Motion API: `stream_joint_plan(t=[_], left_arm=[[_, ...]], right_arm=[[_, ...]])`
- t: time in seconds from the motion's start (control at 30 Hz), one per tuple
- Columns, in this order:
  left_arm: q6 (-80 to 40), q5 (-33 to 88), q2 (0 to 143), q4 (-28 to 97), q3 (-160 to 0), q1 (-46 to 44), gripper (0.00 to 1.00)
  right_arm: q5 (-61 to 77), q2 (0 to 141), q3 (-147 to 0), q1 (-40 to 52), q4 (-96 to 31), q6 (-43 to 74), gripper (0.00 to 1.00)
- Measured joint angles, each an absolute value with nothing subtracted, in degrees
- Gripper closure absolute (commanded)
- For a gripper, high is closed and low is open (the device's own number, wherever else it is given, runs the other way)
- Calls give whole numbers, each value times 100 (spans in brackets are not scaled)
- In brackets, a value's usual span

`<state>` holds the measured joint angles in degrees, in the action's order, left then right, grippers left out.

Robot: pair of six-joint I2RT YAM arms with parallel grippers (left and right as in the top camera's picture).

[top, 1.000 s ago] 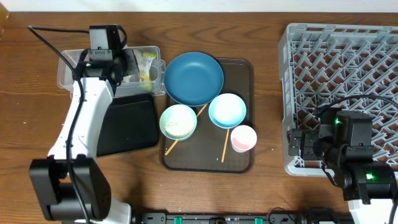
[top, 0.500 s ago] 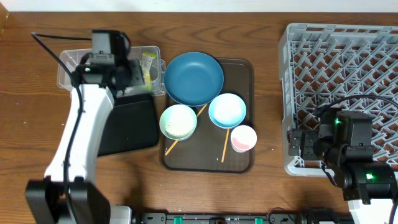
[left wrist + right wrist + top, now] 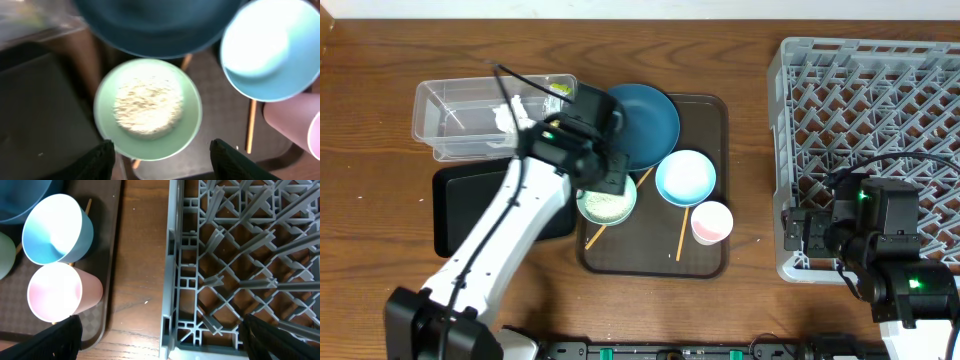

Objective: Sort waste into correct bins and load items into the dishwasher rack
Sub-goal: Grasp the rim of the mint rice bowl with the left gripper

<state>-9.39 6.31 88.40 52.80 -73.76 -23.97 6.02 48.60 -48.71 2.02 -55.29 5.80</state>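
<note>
Directly beneath my left gripper [image 3: 165,162], fingers [image 3: 102,160] spread wide and empty, sits the round mint-green bowl [image 3: 192,125] of white rice grains [image 3: 147,107]; straight descent looks right.

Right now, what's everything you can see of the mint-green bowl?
The mint-green bowl is round, smooth and plastic-looking. It sits upright at the left edge of the dark brown tray, beside the dark blue plate and light blue bowl. A mound of white rice grains fills its middle. A chopstick pokes out from under its rim. The left end effector hovers above, fingers apart, not gripping.
</note>
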Motion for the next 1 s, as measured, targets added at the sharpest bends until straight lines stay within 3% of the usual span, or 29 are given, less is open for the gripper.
stream_joint_plan(t=[0.57, 0.8, 1.0], left_arm=[[-1028, 631, 10182, 4818, -7096, -3299, 37], [-1074, 626, 10427, 4821, -7094, -3317, 68], [-1092, 628, 10427, 4821, -7091, -3317, 75]], right_arm=[[602, 4860, -4871, 202, -5551, 580, 1], [602, 4860, -4871, 202, -5588, 580, 1], [602, 4860, -4871, 202, -5590, 580, 1]])
